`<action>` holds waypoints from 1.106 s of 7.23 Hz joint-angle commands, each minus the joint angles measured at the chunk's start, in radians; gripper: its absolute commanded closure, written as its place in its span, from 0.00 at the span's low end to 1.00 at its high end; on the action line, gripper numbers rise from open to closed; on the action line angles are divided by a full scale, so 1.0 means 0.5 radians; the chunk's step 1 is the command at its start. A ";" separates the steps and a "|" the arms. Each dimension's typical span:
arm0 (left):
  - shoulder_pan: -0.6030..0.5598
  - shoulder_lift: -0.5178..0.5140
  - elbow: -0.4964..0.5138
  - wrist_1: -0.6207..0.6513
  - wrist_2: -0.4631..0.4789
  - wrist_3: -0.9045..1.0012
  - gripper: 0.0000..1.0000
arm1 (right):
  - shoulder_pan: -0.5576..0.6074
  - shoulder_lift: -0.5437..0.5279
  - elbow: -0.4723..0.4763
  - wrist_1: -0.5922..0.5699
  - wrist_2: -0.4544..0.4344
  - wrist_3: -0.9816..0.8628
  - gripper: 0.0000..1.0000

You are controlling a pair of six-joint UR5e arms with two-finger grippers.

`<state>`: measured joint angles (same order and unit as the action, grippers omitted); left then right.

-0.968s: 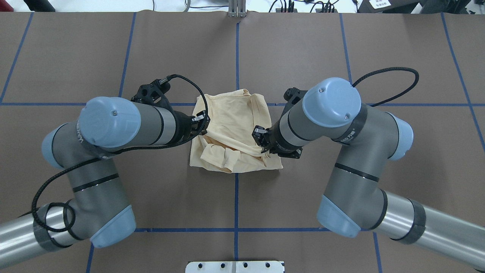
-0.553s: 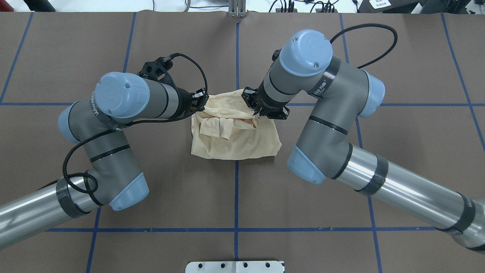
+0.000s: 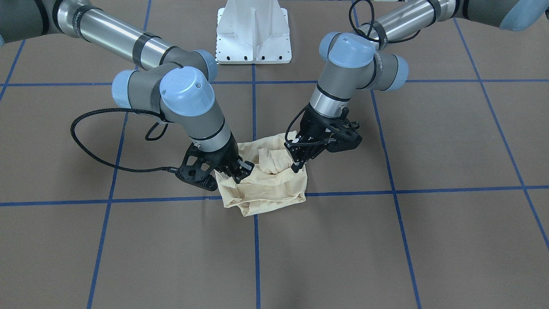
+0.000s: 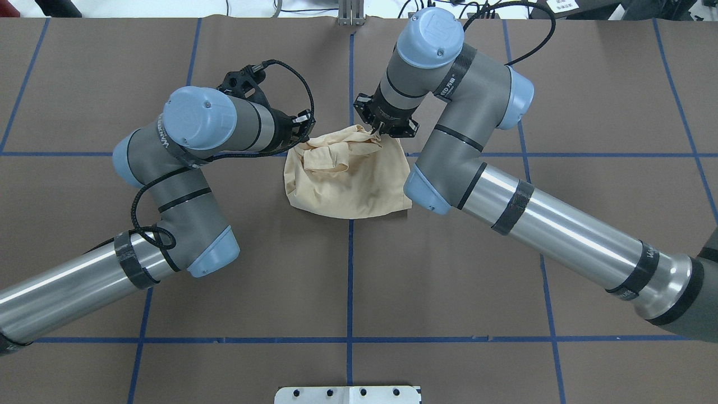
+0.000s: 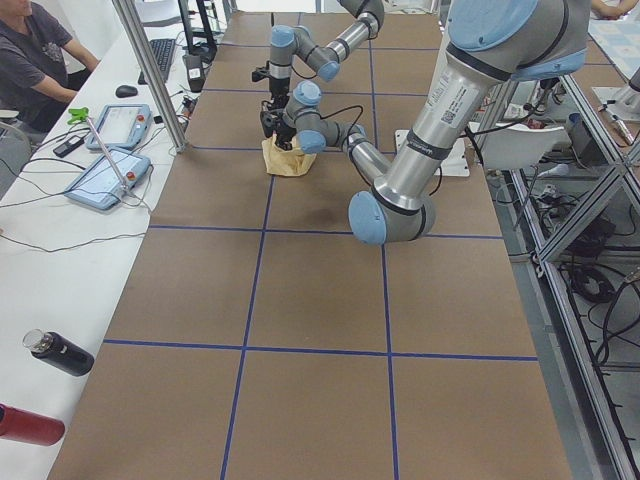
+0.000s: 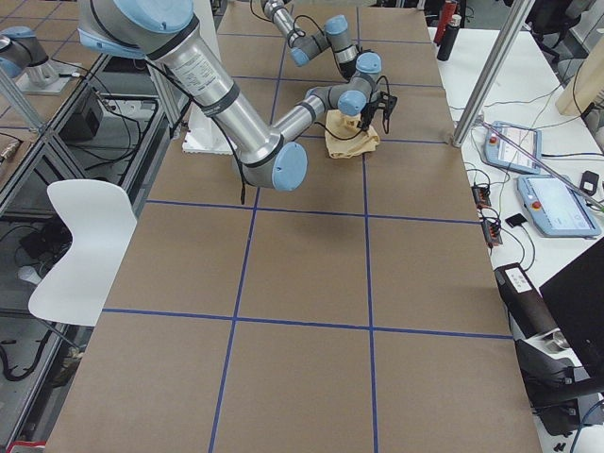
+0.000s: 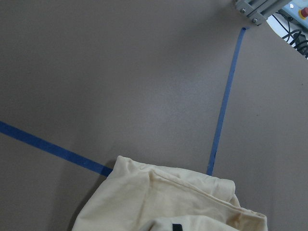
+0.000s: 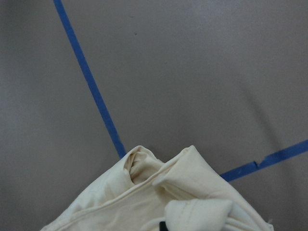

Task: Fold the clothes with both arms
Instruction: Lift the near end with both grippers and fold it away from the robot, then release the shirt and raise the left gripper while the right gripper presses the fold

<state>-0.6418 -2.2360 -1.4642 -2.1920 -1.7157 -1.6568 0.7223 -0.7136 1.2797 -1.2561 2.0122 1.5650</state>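
Shirt (image 4: 348,179): left pincer (image 4: 303,133), right pincer (image 4: 377,132) grip far edge.

Brown table (image 4: 252,252) marked with a blue tape grid (image 4: 349,280); a white chair (image 6: 85,236) on one side, a white desk (image 5: 50,270) with tablets (image 5: 108,178) opposite.

Overhead, front cameras opposed, steeply down; side cameras far, along table (image 5: 320,300); wrist cameras close; all share shirt (image 4: 348,185).

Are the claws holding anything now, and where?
Both pinch the shirt: the left claw at the folded-over layer's far left corner, the right claw at its far right corner.
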 commanded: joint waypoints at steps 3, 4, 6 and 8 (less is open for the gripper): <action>-0.011 -0.026 0.100 -0.080 0.004 0.003 1.00 | 0.007 0.028 -0.099 0.067 0.010 -0.013 1.00; -0.014 -0.026 0.097 -0.083 0.004 0.006 0.98 | 0.007 0.043 -0.099 0.070 0.010 -0.013 0.85; -0.036 -0.026 0.085 -0.071 -0.005 0.016 0.00 | 0.019 0.065 -0.099 0.073 -0.005 -0.022 0.00; -0.155 -0.001 0.021 -0.052 -0.130 0.107 0.00 | 0.105 0.099 -0.090 0.073 0.040 -0.019 0.00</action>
<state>-0.6844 -2.2454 -1.4316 -2.2230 -1.7440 -1.6318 0.7533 -0.6731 1.2311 -1.2196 2.0186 1.5551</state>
